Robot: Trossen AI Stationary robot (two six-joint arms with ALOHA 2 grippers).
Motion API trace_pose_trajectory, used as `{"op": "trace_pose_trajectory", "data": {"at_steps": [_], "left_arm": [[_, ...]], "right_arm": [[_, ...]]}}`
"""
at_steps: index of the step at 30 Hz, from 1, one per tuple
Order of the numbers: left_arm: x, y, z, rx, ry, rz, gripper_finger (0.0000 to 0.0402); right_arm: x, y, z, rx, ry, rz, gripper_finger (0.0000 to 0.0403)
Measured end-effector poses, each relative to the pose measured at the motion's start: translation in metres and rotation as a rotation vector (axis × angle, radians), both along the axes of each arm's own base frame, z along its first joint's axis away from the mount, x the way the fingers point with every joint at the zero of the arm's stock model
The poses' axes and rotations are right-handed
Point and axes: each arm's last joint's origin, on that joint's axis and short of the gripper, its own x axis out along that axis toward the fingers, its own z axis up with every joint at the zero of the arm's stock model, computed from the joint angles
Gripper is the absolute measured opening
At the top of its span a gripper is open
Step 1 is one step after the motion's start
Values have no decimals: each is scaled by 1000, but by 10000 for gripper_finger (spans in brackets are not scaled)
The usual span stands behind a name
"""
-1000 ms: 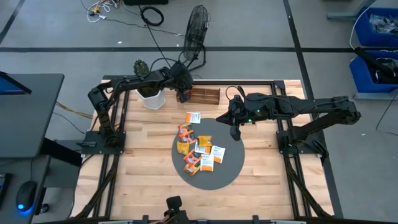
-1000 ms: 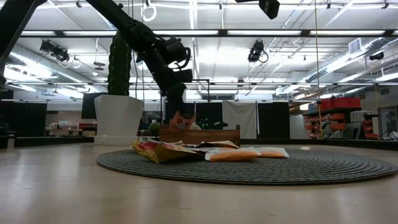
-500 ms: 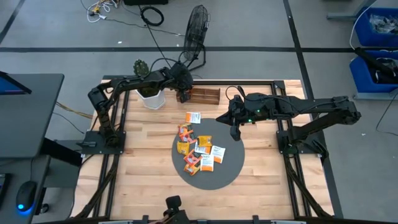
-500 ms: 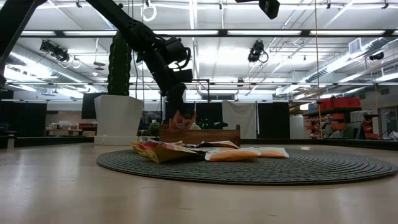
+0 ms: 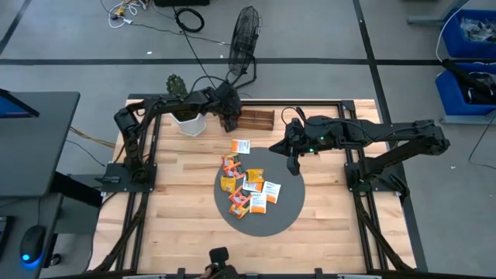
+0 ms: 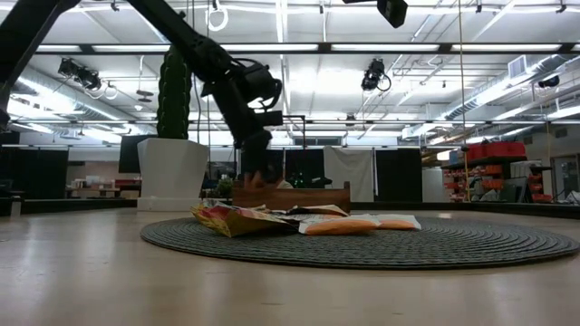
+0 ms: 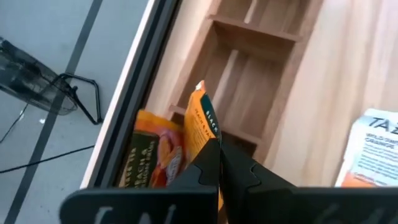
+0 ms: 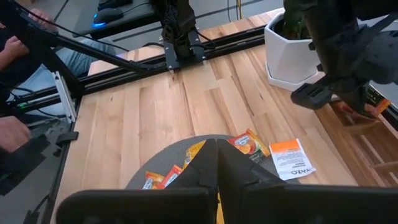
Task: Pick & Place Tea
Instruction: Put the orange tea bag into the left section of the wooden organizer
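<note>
The left pincer [image 5: 229,121] hangs over the end of the brown wooden tray [image 5: 258,119] nearest the white plant pot [image 5: 189,122], its fingers closed tight on an orange tea sachet [image 7: 205,127] that stands on edge above the tray's end compartment. A second orange sachet [image 7: 151,158] already lies in that end compartment, just beside the held one. In the low view the left pincer [image 6: 255,163] reaches down behind the heap of sachets, at the tray's [image 6: 292,196] pot-side end.

The remaining tea sachets [image 5: 246,191] lie in a loose heap on the grey disc [image 5: 271,218], which sits on the worktop [image 5: 178,217] on the side of the tray away from the fan [image 5: 246,35]. One white-and-orange sachet [image 5: 241,146] lies alone on the bare wood between the disc and the tray.

The right pincer [image 5: 292,163] waits above the disc's edge, on the side of the tray away from the pot, its fingers pressed together on nothing. Its wrist view looks across the heap [image 8: 247,142] toward the pot [image 8: 292,56] and the left arm's pincer [image 8: 354,102] at the tray.
</note>
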Motion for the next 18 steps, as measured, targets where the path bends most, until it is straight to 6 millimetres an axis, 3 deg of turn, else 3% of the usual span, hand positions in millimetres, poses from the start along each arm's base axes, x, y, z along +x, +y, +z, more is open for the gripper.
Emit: {"op": "trace_pose_trajectory", "data": {"at_steps": [18], "left_arm": [[-5,7,5,124,60,91,111]], "right_arm": [[0,0,0,1,0,0,2]]}}
